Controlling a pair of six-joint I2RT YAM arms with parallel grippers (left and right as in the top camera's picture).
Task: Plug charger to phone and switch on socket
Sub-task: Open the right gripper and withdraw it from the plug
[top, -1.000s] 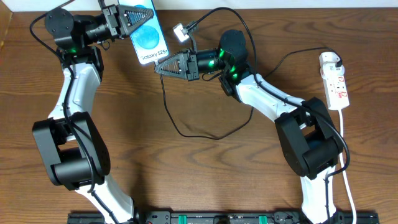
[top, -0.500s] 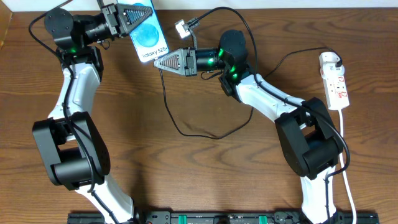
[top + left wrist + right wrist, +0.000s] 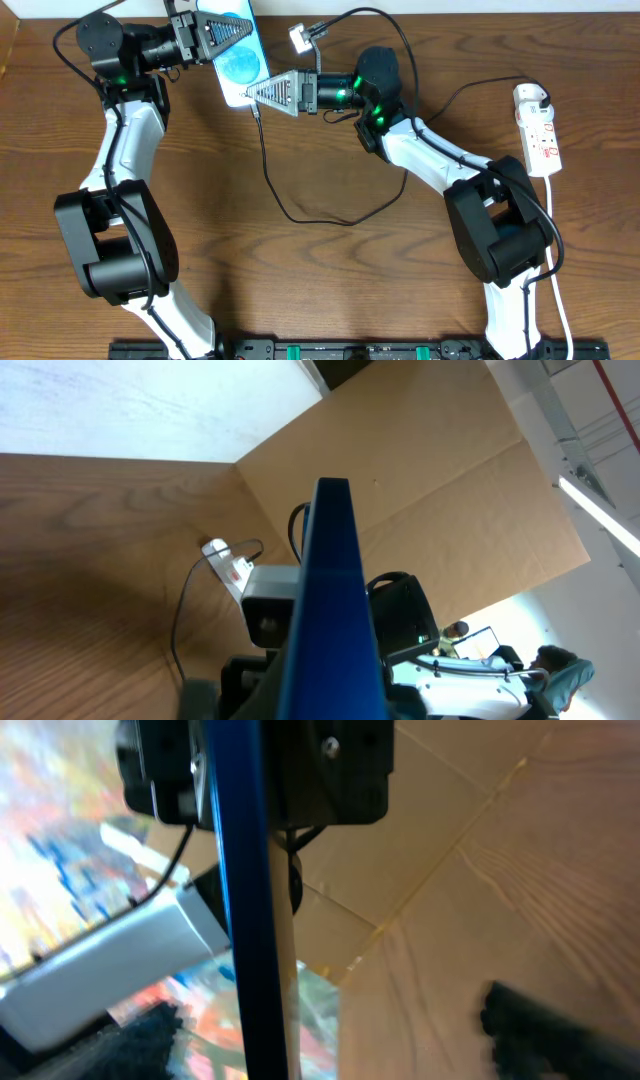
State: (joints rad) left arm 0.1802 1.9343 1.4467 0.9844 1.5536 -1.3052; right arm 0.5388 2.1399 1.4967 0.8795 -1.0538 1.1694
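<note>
My left gripper [image 3: 222, 28] is shut on the phone [image 3: 243, 68], holding it up at the table's far edge with its blue screen facing up. In the left wrist view the phone [image 3: 335, 610] shows edge-on as a blue bar. My right gripper [image 3: 256, 95] is at the phone's lower edge. In the right wrist view its dark fingers [image 3: 545, 1025] stand wide apart, with the phone's edge [image 3: 240, 920] between them. The charger cable [image 3: 268, 170] hangs from that lower edge and loops across the table towards the socket [image 3: 537, 128] at the right. Its white adapter [image 3: 530, 96] sits at the socket's far end.
A white camera [image 3: 298, 38] on a thicker black robot cable sits beside my right wrist. The socket's white cord [image 3: 556, 270] runs down the right side to the front edge. A cardboard wall [image 3: 430, 490] stands at the table's right side.
My right gripper has moved slightly towards the far edge, still at the phone's lower edge, and its fingers have spread apart. The phone is still held in my left gripper.
</note>
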